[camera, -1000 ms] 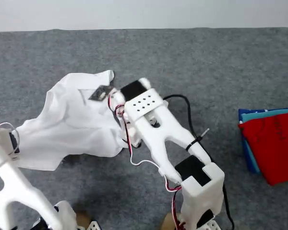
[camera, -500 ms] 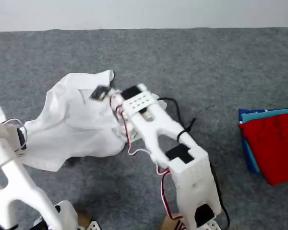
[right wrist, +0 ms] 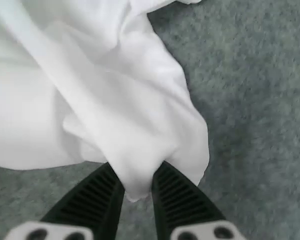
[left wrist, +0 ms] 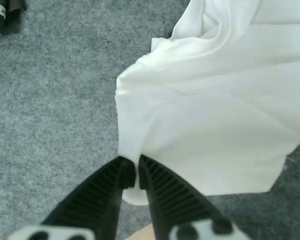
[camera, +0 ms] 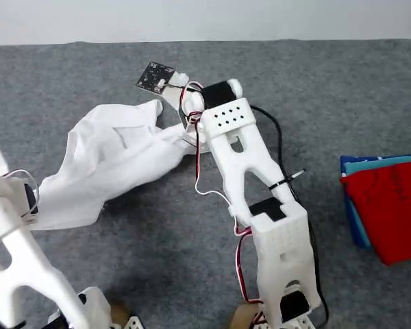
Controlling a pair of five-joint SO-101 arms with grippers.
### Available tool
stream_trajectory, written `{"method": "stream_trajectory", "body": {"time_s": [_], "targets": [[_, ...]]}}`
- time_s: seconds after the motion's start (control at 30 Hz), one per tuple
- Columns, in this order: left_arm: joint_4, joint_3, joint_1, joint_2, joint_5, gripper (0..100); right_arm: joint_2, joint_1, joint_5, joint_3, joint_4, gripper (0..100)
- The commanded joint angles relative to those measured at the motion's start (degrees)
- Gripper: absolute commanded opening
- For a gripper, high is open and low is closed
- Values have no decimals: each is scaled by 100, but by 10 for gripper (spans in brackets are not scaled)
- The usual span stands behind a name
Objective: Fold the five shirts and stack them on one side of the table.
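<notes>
Well, with the left gripper [left wrist: 134,166] pinching 1 edge of the crumpled white cloth shirt [camera: 116,161] at centre-left of the high view and the right gripper [right wrist: 136,176] clamped on another fold, the 2 should, I'd say, pull apart evenly to spread it flat.

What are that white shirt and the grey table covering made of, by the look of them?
The white shirt looks like thin matte cloth, probably cotton: it drapes in soft folds and bunches where the right gripper pinches it. The table covering seems felt or short-pile carpet: grey, fuzzy, speckled, no shine.
</notes>
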Motion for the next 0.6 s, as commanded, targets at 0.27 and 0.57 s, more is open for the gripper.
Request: {"method": "stream_trajectory", "body": {"time_s": [0.27, 0.57], "targets": [[-62, -31, 0, -167, 26, 2, 1130, 541, 114, -791, -1552, 179], [9, -31, 18, -167, 44, 2, 2026, 1332, 149, -2523, -1305, 180]]}}
